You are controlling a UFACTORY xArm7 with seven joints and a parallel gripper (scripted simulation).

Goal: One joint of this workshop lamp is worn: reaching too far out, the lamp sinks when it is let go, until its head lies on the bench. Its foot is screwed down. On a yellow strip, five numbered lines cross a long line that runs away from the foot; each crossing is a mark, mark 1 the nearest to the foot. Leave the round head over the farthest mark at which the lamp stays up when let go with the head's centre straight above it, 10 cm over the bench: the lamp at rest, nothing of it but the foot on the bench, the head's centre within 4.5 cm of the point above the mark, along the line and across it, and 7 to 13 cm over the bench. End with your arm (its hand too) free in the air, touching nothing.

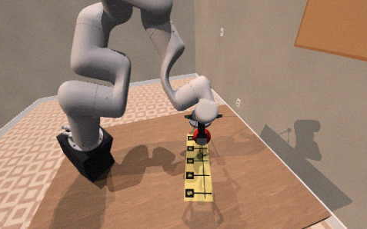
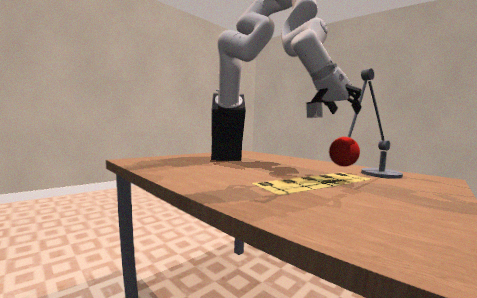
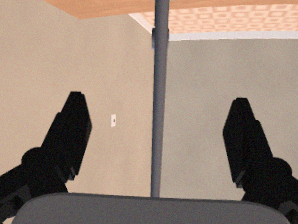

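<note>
The lamp has a round red head that hangs clear above the bench, over the strip's end nearest the foot. Its grey foot sits on the bench. Thin grey rods run up to a top joint and down to the head. The yellow strip lies on the bench with numbered lines. The head also shows in the top view, near mark 1. My gripper is open, with its fingers on either side of the lamp's upper rod and apart from it.
The robot's black base stands on the bench's left side. The bench edge runs along the front. Walls stand behind and to the right.
</note>
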